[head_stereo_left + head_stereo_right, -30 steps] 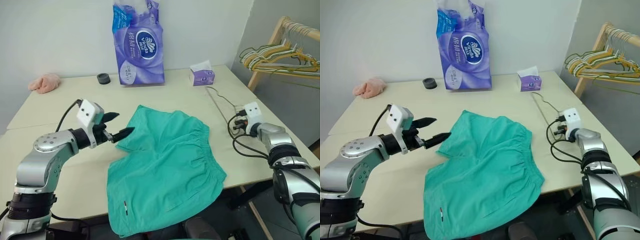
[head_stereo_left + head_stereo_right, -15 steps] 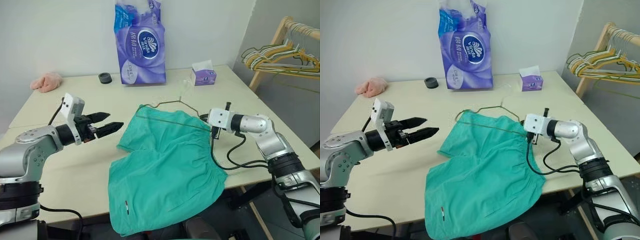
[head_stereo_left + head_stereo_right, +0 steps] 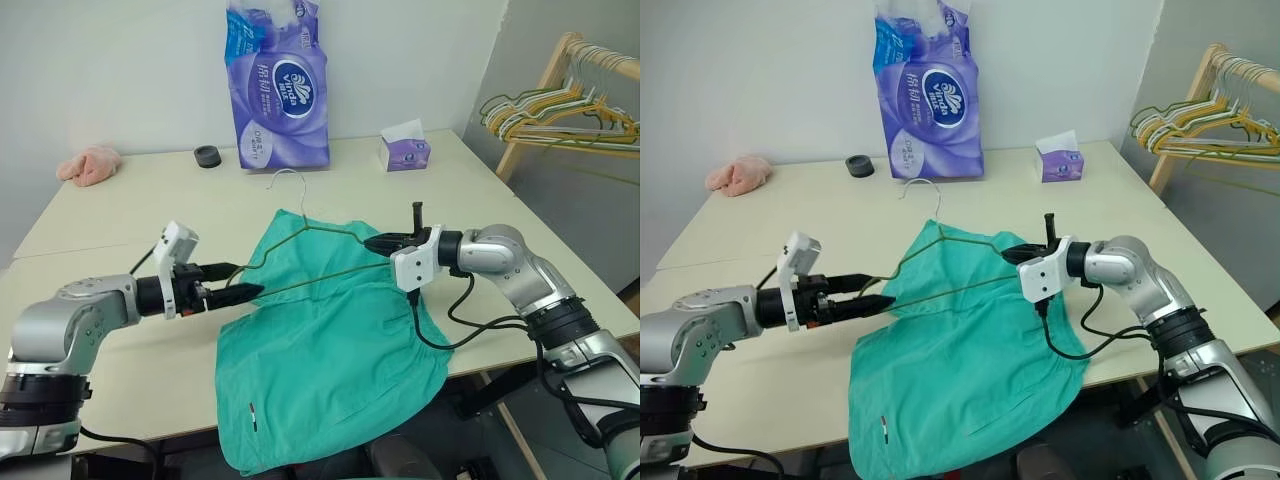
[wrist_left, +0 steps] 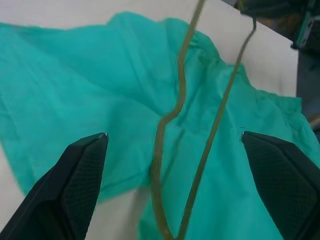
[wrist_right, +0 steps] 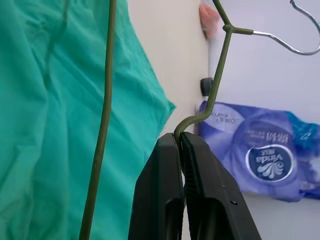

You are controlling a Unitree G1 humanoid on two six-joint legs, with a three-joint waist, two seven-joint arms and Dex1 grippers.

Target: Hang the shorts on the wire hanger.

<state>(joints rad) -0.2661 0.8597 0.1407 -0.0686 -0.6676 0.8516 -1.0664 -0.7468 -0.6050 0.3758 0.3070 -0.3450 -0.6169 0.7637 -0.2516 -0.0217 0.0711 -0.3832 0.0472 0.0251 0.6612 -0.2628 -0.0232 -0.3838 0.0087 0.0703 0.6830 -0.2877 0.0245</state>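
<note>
While a small pink cloth [image 3: 90, 164] lies at the far left corner of the table [image 3: 120, 210], the left gripper [image 3: 232, 286] hovers low above the tabletop with its two black fingers [image 4: 82, 175] spread wide. One end of the wire hanger [image 3: 310, 262] reaches into the gap between them; from the left wrist view the wire seems to touch neither finger, though this is hard to tell for sure. The teal-green shorts [image 3: 330, 350] lie flat in the middle of the table, their lower edge draped over the near edge. Above them the hanger is held in the air, its hook [image 3: 288, 180] pointing toward the purple tissue pack [image 3: 280, 85] that stands by the wall with a small black ring [image 3: 207, 156] beside it. The right gripper [image 3: 385, 243] has its jaws pressed together, pinching the hanger's wire at one shoulder. Farther right sit a small tissue box [image 3: 404, 150] and a wooden rack [image 3: 560, 70] carrying a bunch of yellow and green hangers [image 3: 555, 115].
</note>
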